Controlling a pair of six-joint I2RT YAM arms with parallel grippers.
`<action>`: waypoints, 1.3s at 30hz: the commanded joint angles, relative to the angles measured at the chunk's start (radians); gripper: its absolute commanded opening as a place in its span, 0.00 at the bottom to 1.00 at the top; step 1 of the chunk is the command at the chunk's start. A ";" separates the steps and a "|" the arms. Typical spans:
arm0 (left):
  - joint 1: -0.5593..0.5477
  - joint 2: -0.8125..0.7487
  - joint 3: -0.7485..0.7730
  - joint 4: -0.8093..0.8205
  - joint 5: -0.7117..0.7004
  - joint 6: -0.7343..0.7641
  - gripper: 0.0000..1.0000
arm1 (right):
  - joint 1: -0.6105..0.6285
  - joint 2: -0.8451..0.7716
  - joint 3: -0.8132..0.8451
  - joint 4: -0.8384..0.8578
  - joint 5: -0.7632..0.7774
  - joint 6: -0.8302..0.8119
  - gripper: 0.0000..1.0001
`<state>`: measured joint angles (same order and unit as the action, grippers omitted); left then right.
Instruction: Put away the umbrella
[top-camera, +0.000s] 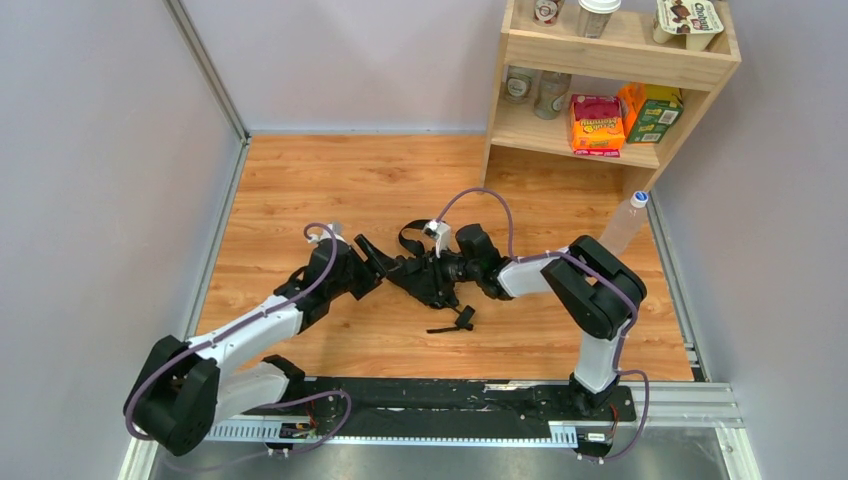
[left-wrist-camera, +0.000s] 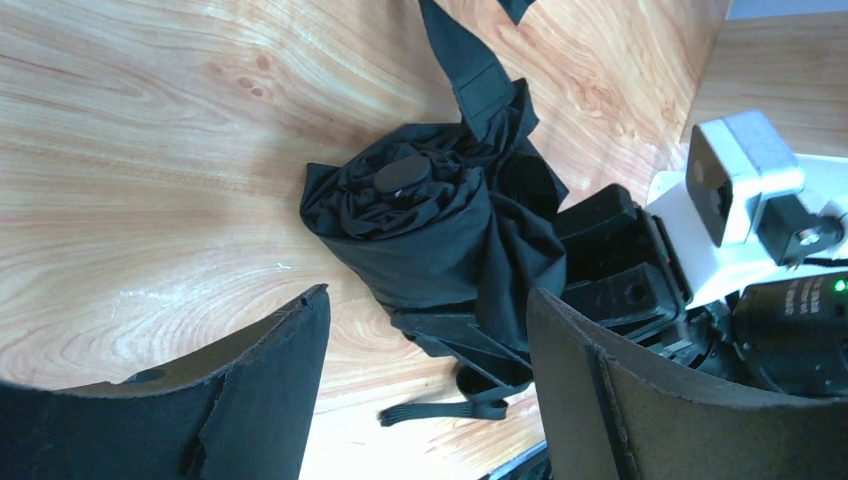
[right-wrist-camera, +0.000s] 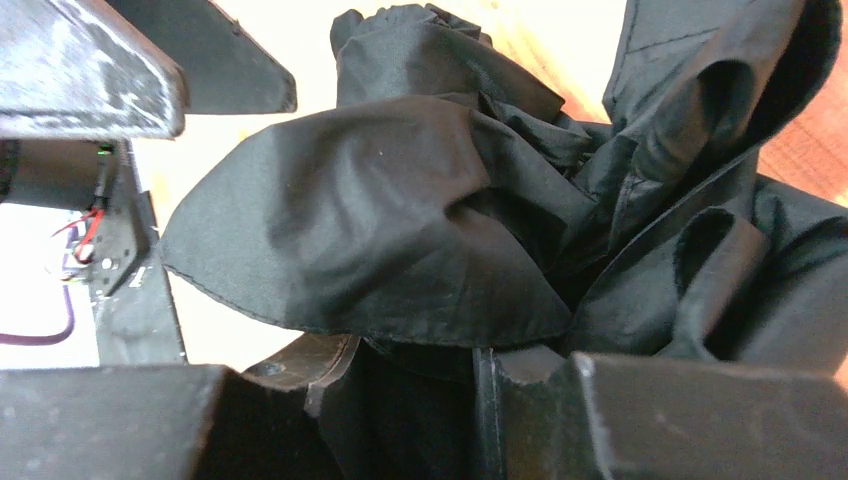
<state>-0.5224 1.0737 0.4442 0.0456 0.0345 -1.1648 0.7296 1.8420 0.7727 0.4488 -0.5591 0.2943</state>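
The black fabric umbrella (top-camera: 425, 275) lies collapsed and bunched on the wooden floor in the middle, its closing strap (top-camera: 408, 235) sticking up behind and its wrist strap (top-camera: 452, 322) trailing toward me. In the left wrist view the bundle (left-wrist-camera: 430, 220) shows its round tip cap, with the wrist strap (left-wrist-camera: 440, 410) below it. My left gripper (top-camera: 372, 262) is open, just left of the umbrella, its fingers (left-wrist-camera: 270, 390) clear of the fabric. My right gripper (top-camera: 455, 270) is shut on the umbrella from the right; folds of fabric (right-wrist-camera: 400, 220) fill its view.
A wooden shelf (top-camera: 610, 60) with snack boxes, cups and jars stands at the back right. A clear plastic bottle (top-camera: 625, 222) stands by the right wall. Grey walls and metal rails bound the floor. The arms' base rail (top-camera: 420, 405) runs along the near edge.
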 joint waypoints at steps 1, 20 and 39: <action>-0.001 0.075 0.011 0.077 0.034 -0.030 0.79 | -0.032 0.124 -0.059 -0.249 -0.128 0.063 0.00; -0.094 0.339 0.001 0.300 -0.140 -0.179 0.80 | -0.088 0.229 0.025 -0.242 -0.285 0.147 0.00; -0.126 0.442 -0.057 0.207 -0.101 -0.266 0.79 | -0.065 0.200 0.034 -0.230 -0.219 0.160 0.00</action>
<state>-0.6399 1.5043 0.5396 0.2230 -0.0513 -1.4113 0.5980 1.9808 0.9005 0.3763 -0.8635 0.4816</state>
